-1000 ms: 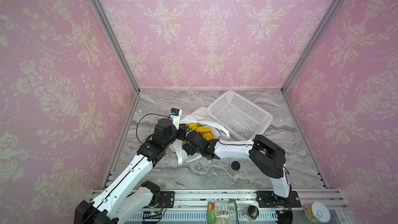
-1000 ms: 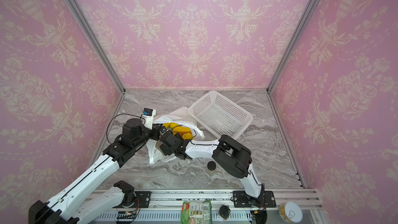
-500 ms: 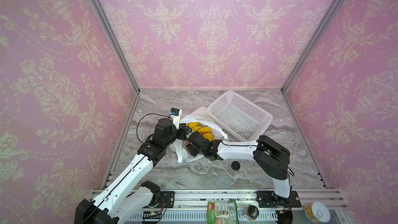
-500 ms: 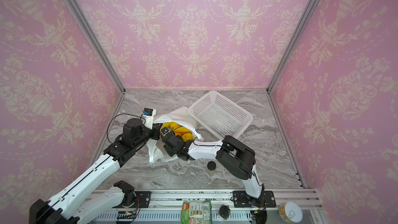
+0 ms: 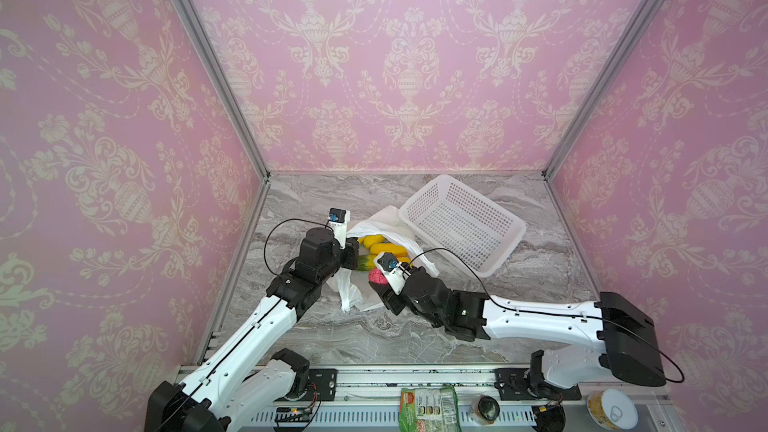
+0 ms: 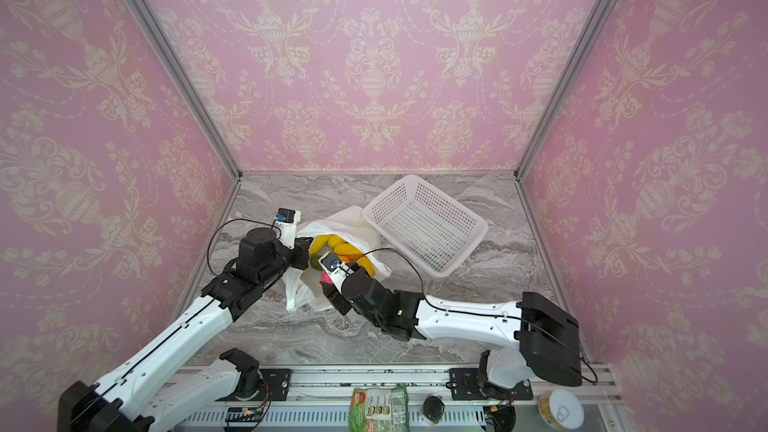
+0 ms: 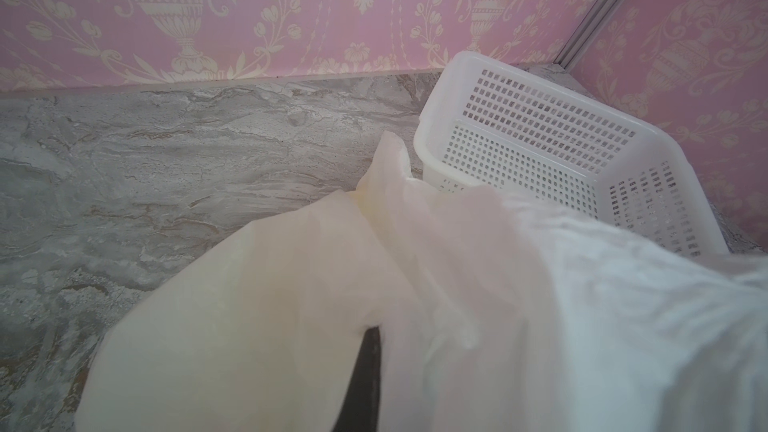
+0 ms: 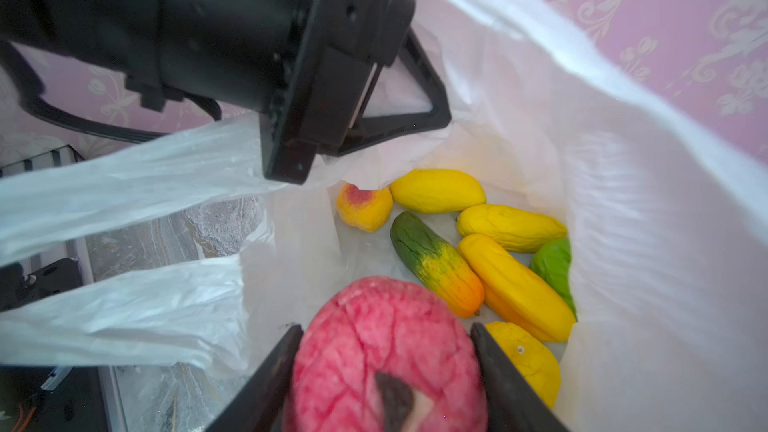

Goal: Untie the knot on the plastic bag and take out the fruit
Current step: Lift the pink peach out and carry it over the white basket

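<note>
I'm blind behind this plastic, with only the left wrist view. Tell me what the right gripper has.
Observer: The right gripper is up at the plastic bag's open mouth, its fingers pressed on both sides of the pink-red round fruit.
Operator: Now report the left gripper's hold.
Observer: The left gripper is shut on the bag's rim, which holds the mouth open.
Operator: List the other fruit in there.
Observer: Several yellow pieces, a green-orange striped one, a peach-coloured one and a green one lie on the bag's bottom.
</note>
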`<action>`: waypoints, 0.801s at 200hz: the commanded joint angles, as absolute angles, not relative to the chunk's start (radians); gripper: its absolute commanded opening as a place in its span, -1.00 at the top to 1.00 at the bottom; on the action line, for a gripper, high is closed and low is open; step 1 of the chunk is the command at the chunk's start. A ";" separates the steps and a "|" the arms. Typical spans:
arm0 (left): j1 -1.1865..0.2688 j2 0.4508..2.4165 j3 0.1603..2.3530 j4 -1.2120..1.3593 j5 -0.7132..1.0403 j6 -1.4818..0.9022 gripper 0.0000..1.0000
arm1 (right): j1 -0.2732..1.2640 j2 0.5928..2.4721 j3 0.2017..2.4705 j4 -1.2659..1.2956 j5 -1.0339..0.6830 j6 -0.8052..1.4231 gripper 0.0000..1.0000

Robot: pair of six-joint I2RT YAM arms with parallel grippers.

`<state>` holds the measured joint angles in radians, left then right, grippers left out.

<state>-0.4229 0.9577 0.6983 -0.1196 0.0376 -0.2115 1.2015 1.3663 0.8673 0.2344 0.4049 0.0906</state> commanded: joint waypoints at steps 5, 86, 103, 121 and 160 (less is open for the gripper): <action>-0.426 0.966 0.686 -0.116 0.020 -0.219 0.98 | 1.197 1.166 0.755 0.316 0.493 0.033 0.37; -0.426 0.968 0.685 -0.116 0.023 -0.223 0.99 | 0.915 0.668 0.533 0.186 0.884 0.123 0.64; -0.426 0.968 0.690 -0.119 0.021 -0.222 0.99 | 0.827 0.661 0.538 0.113 0.894 0.192 0.63; -0.426 0.964 0.688 -0.110 0.029 -0.222 0.97 | 0.730 0.704 0.560 0.038 0.881 0.276 0.60; -0.426 0.968 0.688 -0.117 0.029 -0.222 0.99 | 0.462 1.005 0.696 -0.128 0.612 0.395 0.60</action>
